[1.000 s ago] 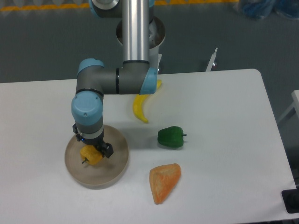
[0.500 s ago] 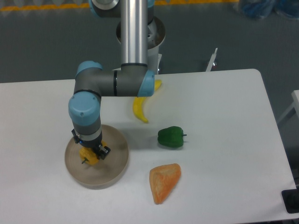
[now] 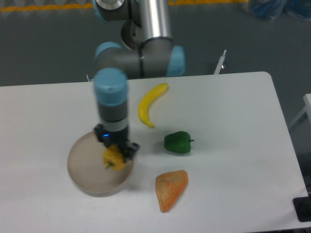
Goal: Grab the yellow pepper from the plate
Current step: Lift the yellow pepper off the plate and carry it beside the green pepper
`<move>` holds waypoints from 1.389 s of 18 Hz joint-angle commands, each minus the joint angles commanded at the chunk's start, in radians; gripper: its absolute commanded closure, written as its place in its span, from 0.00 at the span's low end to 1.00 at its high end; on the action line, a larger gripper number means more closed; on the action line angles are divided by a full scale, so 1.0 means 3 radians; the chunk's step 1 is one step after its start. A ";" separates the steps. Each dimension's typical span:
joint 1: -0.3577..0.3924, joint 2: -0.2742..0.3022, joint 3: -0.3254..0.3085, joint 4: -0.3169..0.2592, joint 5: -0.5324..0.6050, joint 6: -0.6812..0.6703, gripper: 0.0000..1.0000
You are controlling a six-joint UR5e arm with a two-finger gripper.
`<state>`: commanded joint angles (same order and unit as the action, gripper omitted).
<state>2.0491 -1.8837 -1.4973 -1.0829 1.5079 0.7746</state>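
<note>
Over plate (image 3: 85,167) right rim | tool (image 3: 115,154) clamps yellow pepper (image 3: 113,158) | shifted right from plate centre

Arm reaching down, end effector (image 3: 116,151) vertical, fingers closed on something

The yellow pepper (image 3: 112,158) is showing a warm yellow-orange with a small dark stem, sitting between the black fingers of the end effector (image 3: 116,151). The plate (image 3: 82,167) is looking a plain beige-grey. The banana (image 3: 149,104) is glowing bright yellow, the green pepper (image 3: 178,142) a deep glossy green, the wedge-shaped piece (image 3: 170,189) a mottled orange. The arm (image 3: 138,58) is showing silver and grey with light blue caps. The bench (image 3: 228,126) is appearing plain white.
</note>
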 joint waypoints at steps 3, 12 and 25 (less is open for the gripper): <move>0.0342 -0.0005 0.0097 -0.0235 0.0000 0.0463 1.00; 0.0655 -0.0424 0.0338 -0.0491 0.0275 0.1426 1.00; 0.0691 -0.0639 0.0435 -0.0450 0.0204 0.1867 1.00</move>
<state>2.2565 -2.0754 -1.3668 -1.2180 1.5693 1.3346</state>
